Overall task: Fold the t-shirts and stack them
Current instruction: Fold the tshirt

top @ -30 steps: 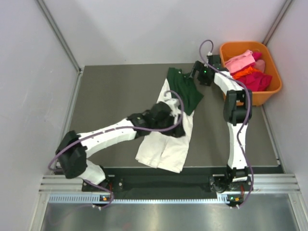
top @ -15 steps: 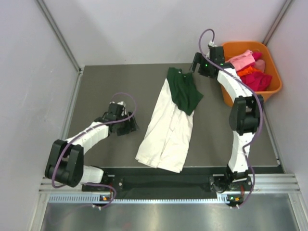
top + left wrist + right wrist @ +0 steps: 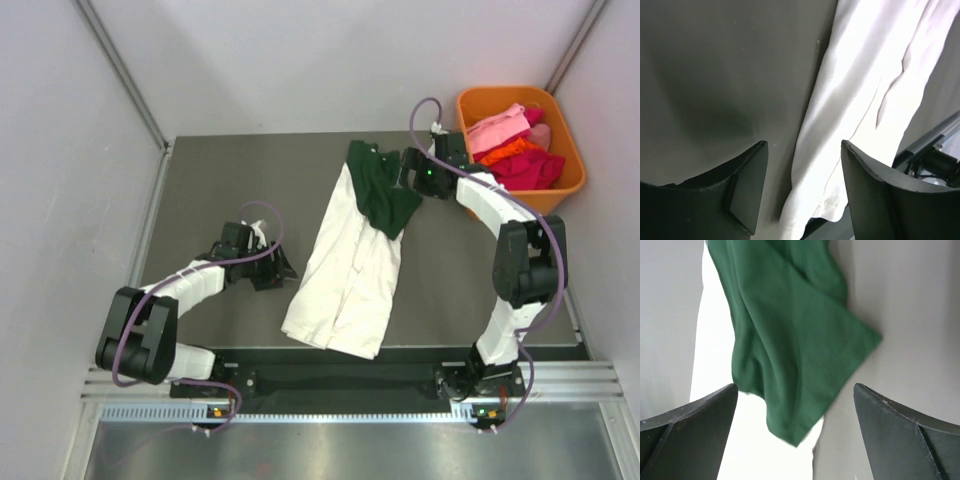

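Cloth first: the cream-white shirt (image 3: 345,270) lies on the table (image 3: 230,180) as a long narrow strip, one end close to the arm bases, and it looks to me folded in lengthwise. Just left of that shirt's near half sits the left hand (image 3: 275,268), low over bare table, its jaws parted with nothing between them. Its own camera shows the shirt's left edge right ahead of the fingers.

Across the white shirt's far end lies the dark green shirt (image 3: 380,190), rumpled and skewed, one corner spilling off the white shirt's right side. The right hand (image 3: 408,172) hangs just right of that far end, spread wide and empty, with the green cloth below it. Well beyond the white shirt's far right stands an orange basket (image 3: 535,205) of pink and red clothes (image 3: 515,150).

I judge the white shirt is the job now. The left hand would do well to pinch the white edge.
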`<action>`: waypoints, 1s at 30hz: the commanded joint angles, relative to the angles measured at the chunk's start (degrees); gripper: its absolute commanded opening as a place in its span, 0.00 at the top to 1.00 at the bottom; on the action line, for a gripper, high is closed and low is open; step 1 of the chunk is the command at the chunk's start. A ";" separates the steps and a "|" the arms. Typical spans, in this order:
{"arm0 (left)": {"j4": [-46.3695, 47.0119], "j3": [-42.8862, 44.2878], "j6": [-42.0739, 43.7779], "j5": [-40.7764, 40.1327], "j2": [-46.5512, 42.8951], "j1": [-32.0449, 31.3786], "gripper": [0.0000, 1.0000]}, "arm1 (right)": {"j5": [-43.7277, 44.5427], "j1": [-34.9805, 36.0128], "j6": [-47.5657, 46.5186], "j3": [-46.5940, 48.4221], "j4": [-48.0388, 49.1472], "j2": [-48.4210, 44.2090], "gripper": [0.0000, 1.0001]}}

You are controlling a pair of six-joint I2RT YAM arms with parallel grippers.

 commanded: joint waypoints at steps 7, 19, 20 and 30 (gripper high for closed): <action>4.71 -5.62 -2.60 3.69 -2.12 -4.72 0.38 | -1.15 0.05 -0.49 -12.02 7.94 -8.98 0.00; 6.99 -10.46 -6.82 0.70 -3.61 -11.23 0.70 | -0.54 0.05 0.13 -20.99 11.37 -14.70 0.00; 6.99 -10.99 -7.26 0.18 -4.23 -11.84 0.79 | -0.36 0.05 -0.05 -21.52 11.46 -14.88 0.00; 8.75 -13.28 -15.87 -4.66 -8.80 -23.00 1.00 | -0.10 -0.39 0.39 -23.02 12.42 -14.09 0.00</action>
